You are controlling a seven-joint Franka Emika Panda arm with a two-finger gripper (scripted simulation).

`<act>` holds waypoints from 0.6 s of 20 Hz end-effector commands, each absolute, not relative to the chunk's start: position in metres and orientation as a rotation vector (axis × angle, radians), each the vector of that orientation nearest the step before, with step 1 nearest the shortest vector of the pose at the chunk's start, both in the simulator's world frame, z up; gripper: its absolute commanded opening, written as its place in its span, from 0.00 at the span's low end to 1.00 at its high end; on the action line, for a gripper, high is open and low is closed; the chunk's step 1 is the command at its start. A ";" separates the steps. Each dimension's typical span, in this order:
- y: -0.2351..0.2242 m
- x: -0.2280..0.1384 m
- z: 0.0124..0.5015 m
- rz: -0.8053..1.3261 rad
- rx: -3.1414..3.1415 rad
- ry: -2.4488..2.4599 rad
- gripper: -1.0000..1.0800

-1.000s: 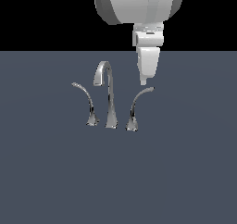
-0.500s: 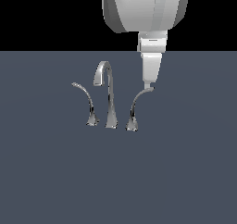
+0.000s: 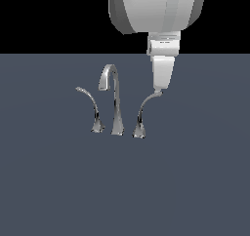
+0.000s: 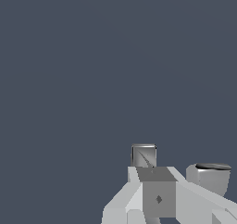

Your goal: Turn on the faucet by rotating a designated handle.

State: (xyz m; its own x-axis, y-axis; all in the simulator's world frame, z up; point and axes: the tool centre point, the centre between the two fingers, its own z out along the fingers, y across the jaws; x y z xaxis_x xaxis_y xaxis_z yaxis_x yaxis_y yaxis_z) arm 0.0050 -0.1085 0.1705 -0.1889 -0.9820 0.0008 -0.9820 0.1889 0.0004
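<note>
Shifted rightward, end effector (image 3: 157,88) seemingly touching handle (image 3: 142,114) tip, opening unclear

Since a second ago the pincer (image 3: 159,86) has come down and drifted slightly sideways, now meeting the tip of the handle (image 3: 142,114) beside the spout (image 3: 113,96).

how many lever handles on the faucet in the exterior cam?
2. The thinner lever stands on the exterior view's left of the spout; the handle on its right, tip at the gripper.
</note>
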 end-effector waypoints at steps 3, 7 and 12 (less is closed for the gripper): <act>-0.112 -0.010 0.171 0.000 2.000 -2.422 0.00; -0.114 -0.023 0.171 0.000 2.000 -2.422 0.00; -0.105 -0.024 0.171 0.008 2.013 -2.421 0.00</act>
